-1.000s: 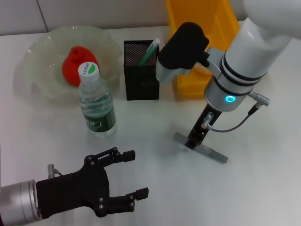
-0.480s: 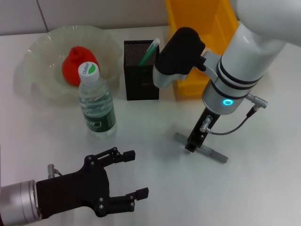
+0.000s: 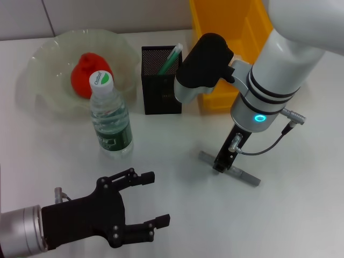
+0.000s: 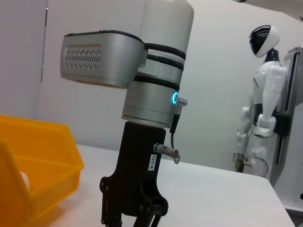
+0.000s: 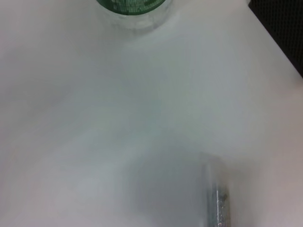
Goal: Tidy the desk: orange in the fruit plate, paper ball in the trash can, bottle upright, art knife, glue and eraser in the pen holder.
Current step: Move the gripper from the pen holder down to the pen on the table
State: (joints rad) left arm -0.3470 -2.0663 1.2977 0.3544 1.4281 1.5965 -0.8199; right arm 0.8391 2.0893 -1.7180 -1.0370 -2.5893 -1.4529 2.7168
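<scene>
The art knife point(image 3: 230, 168), a slim grey bar, lies flat on the white desk point(image 3: 301, 215) to the right of centre, angled from its far-left end toward the near right. The right gripper point(image 3: 221, 165) points straight down onto its middle, its black fingers reaching the knife; whether they have closed on it cannot be told. A blue ring glows on the wrist above. In the right wrist view the knife point(image 5: 218, 203) shows as a blurred grey strip on the desk, with the base of the bottle point(image 5: 133, 9) farther off.

The bottle point(image 3: 111, 121) stands upright left of centre, with its white-and-green cap on. Just beyond it, at the far left, the orange point(image 3: 86, 72) sits in the fruit plate point(image 3: 45, 54). The pen holder point(image 3: 161, 80) stands to the right of the plate, near the far edge, with a green pen-like item point(image 3: 170, 59) leaning inside it. The yellow trash can point(image 3: 226, 32) is at the far right, just beside the pen holder; the left wrist view shows something white point(image 4: 24, 180) inside it.

The left gripper point(image 3: 145, 201) hovers low at the near left, its black fingers spread apart and holding nothing, well apart from the bottle. The left wrist view looks across at the right gripper point(image 4: 132, 215) from the side.
</scene>
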